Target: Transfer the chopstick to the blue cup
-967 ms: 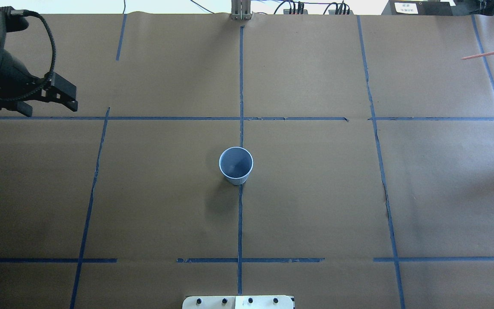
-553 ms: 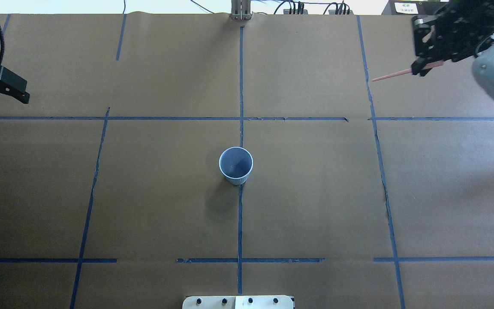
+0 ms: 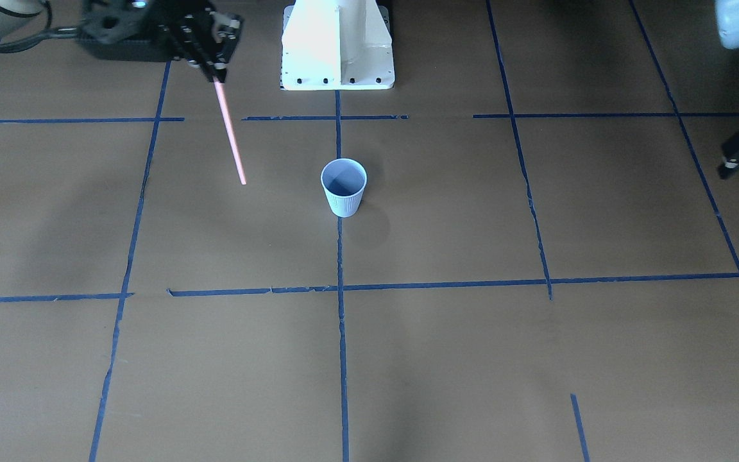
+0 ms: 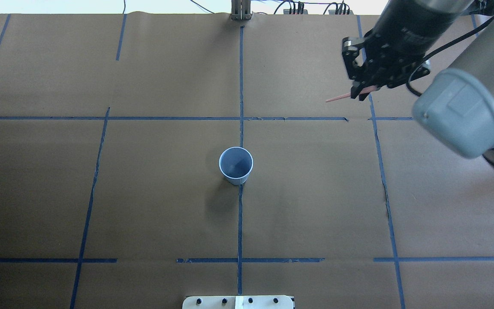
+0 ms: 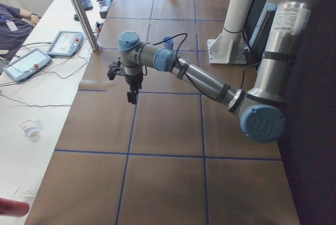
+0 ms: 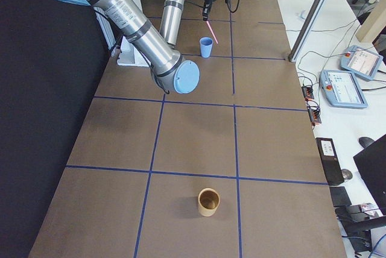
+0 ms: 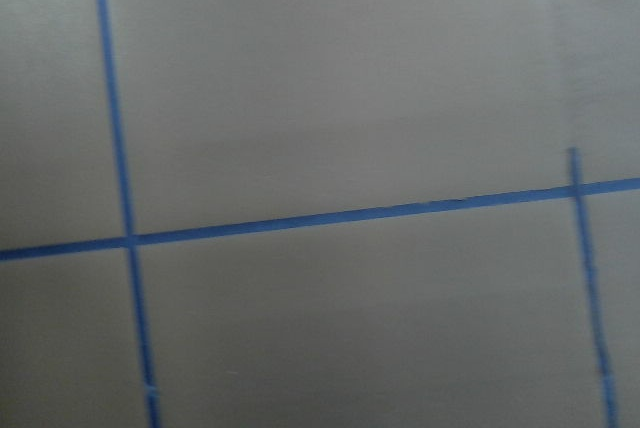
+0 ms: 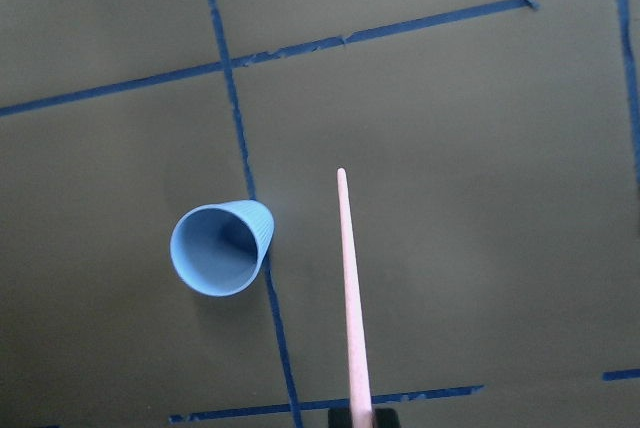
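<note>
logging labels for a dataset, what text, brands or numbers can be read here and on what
None can be read.
On the left arm's tube: print, too small.
On the pendant screens: too small.
On the blue cup and chopstick: no marks visible.

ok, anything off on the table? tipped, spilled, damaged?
Nothing serious. The blue cup stands upright and empty at mid-table; the chopstick is clamped at one end in the right tool, straight, clear of the cup. Only oddity: the tape line on the robot's right side is ragged in places.
</note>
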